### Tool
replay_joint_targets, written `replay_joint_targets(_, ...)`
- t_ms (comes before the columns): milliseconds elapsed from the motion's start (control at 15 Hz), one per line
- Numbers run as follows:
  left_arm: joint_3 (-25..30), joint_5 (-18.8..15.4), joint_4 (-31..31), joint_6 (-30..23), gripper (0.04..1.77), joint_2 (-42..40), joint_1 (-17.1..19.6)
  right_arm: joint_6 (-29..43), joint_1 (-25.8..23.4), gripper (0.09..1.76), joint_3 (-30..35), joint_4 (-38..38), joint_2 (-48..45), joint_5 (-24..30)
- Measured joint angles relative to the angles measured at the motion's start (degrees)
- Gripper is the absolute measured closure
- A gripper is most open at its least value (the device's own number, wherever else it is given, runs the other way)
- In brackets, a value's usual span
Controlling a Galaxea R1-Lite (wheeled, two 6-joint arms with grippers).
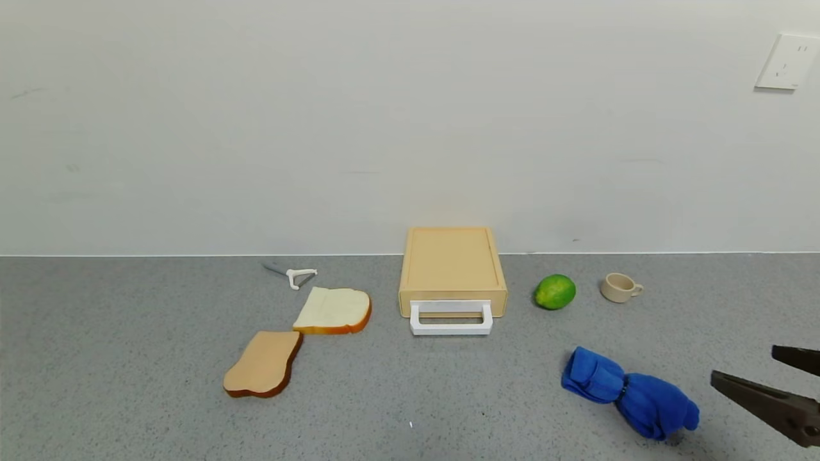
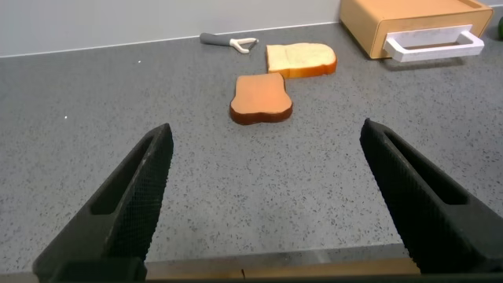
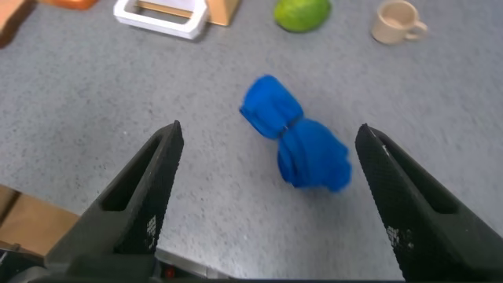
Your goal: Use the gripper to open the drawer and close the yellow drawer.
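Observation:
The pale yellow-tan drawer box (image 1: 452,262) stands against the back wall, mid-table, its tray pushed in and its white loop handle (image 1: 451,319) facing me. It also shows in the left wrist view (image 2: 416,20) and the handle in the right wrist view (image 3: 161,16). My right gripper (image 1: 756,372) is open and empty at the front right, its tips near a blue cloth (image 1: 628,392), far from the drawer. In its wrist view the right gripper (image 3: 269,135) has wide-apart jaws over the cloth (image 3: 297,132). My left gripper (image 2: 266,137) is open and empty near the table's front left edge, out of the head view.
Two bread slices (image 1: 333,310) (image 1: 264,363) and a peeler (image 1: 291,275) lie left of the drawer. A green lime (image 1: 555,291) and a small beige cup (image 1: 620,287) sit to its right. A wall socket (image 1: 787,61) is at top right.

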Motion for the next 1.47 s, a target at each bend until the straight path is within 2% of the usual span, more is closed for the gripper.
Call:
replay_joint_targets(200,0.0,0.02,0.0,-0.02,0.09,0.0,0.0,0.0,-4.08,0.2,0.63,6.56,-8.33,0.0)
replay_joint_targets(400,0.0,0.02,0.0,-0.02,0.09,0.0,0.0,0.02,-6.18,0.18,-1.32,17.05,-17.7,-1.37)
replay_joint_targets(733,0.0,0.02,0.0,-0.02,0.09,0.0,0.0,0.02,-7.5,0.16,-8.57,35.46,-31.56,-8.0)
replay_joint_targets(933,0.0,0.0,-0.01,0.0,0.09,0.0,0.0,-0.24,-11.54,0.16,-11.74,39.41,-36.63,-8.85)
replay_joint_targets(1133,0.0,0.0,-0.01,-0.02,0.09,0.0,0.0,-2.26,-15.38,0.15,-12.59,41.34,-41.52,-7.4)
replay_joint_targets(1467,0.0,0.0,-0.01,-0.02,0.09,0.0,0.0,-4.21,-16.34,0.15,-10.39,43.26,-50.25,-4.32)
